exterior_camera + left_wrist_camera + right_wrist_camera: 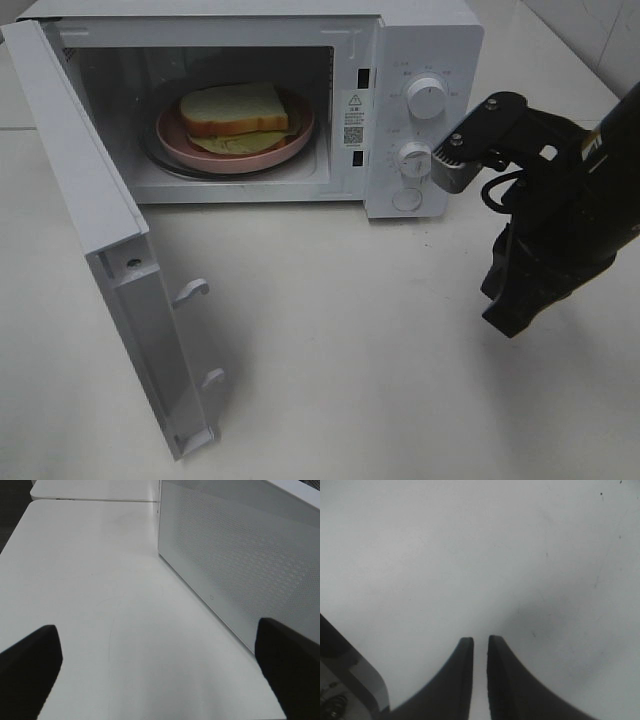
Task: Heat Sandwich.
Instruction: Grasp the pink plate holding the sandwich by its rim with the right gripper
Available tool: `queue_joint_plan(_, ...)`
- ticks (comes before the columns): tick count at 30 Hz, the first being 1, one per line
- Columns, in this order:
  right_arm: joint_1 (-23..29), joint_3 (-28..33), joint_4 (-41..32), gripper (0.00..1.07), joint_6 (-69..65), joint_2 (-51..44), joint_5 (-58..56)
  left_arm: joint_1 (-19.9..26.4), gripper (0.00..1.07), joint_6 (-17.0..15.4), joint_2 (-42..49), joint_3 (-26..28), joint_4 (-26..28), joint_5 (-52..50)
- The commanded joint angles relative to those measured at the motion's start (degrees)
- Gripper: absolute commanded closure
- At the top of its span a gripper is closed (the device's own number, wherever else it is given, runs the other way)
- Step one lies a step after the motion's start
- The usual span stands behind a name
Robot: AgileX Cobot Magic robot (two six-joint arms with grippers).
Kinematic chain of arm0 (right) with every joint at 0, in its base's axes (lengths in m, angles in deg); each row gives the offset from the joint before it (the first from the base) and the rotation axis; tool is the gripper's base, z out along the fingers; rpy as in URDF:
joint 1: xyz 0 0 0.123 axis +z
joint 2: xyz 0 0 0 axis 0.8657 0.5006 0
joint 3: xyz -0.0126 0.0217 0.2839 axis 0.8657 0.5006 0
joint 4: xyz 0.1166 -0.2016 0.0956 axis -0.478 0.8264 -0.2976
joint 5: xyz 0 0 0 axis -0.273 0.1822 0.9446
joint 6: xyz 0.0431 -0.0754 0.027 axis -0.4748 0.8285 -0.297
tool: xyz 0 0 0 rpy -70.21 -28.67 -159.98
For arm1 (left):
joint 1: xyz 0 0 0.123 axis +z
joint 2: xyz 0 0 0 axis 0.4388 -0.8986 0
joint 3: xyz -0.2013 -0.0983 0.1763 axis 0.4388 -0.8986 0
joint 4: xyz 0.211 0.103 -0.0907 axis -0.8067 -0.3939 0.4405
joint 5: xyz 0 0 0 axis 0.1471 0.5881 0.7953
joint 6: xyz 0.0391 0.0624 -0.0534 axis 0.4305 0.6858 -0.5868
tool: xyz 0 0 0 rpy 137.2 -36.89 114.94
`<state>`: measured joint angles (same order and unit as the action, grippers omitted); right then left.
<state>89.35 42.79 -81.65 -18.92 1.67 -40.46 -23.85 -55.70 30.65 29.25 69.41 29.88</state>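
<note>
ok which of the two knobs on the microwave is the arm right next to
The lower knob. The grey bracket on the right arm sits just beside it, while the upper knob stands clear above with nothing near it.

Before me a white microwave (425,35) stands on the white counter (350,350), its door (85,170) wide open to my left. Inside, a round pink plate (295,145) rests on the glass turntable (152,150). An upper knob (428,98) and a lower knob (414,158) sit on the control panel, with a round button (407,199) beneath. Two latch hooks (192,290) jut from the door's inner face.
</note>
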Motion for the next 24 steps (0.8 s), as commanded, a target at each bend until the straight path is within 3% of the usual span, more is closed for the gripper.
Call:
queue_joint_plan(1, -0.1, -1.4, 0.4, 0.94, 12.7, -0.6, -2.2, -0.3, 0.03, -0.4, 1.5, -0.2, 0.5, 0.1)
queue_joint_plan(9, -0.1, -1.4, 0.4, 0.92, 38.1, -0.6, -3.5, -0.3, 0.03, -0.4, 1.5, -0.2, 0.5, 0.1)
queue_joint_plan(15, -0.1, -1.4, 0.4, 0.88, 47.8, -0.6, -3.5, -0.3, 0.03, -0.4, 1.5, -0.2, 0.5, 0.1)
queue_joint_plan(20, -0.1, -1.4, 1.3, 0.74, 50.9, -0.6, -3.5, -0.3, 0.03, -0.4, 1.5, -0.2, 0.5, 0.1)
queue_joint_plan(23, -0.1, -1.4, 1.4, 0.53, 50.9, -0.6, -3.0, -0.3, 0.03, -0.4, 1.5, -0.2, 0.5, 0.1)
queue_joint_plan(24, -0.1, -1.4, 1.0, 0.4, 49.7, -0.6, -3.0, -0.3, 0.03, -0.4, 1.5, -0.2, 0.5, 0.1)
